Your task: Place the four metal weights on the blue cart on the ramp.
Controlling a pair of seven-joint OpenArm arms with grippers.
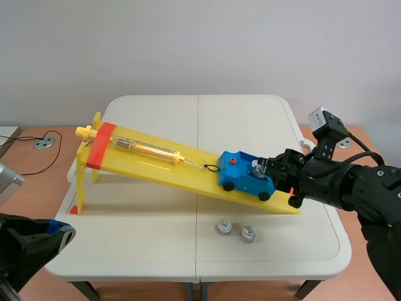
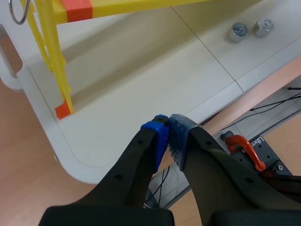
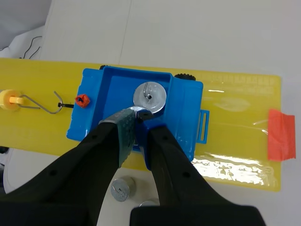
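Observation:
The blue cart stands low on the yellow ramp, hooked to a spring scale. In the right wrist view one metal weight lies in the cart's tray. My right gripper hovers just over the tray, shut on a second weight whose silver edge shows between the fingertips. Two more weights rest on the table in front of the ramp. My left gripper is shut on nothing over the table's near left corner, far from the cart.
The ramp's raised end stands on yellow legs at the left, with orange tape across it. The white table has a centre seam. The loose weights lie ahead of my left gripper. A cable lies off the table at left.

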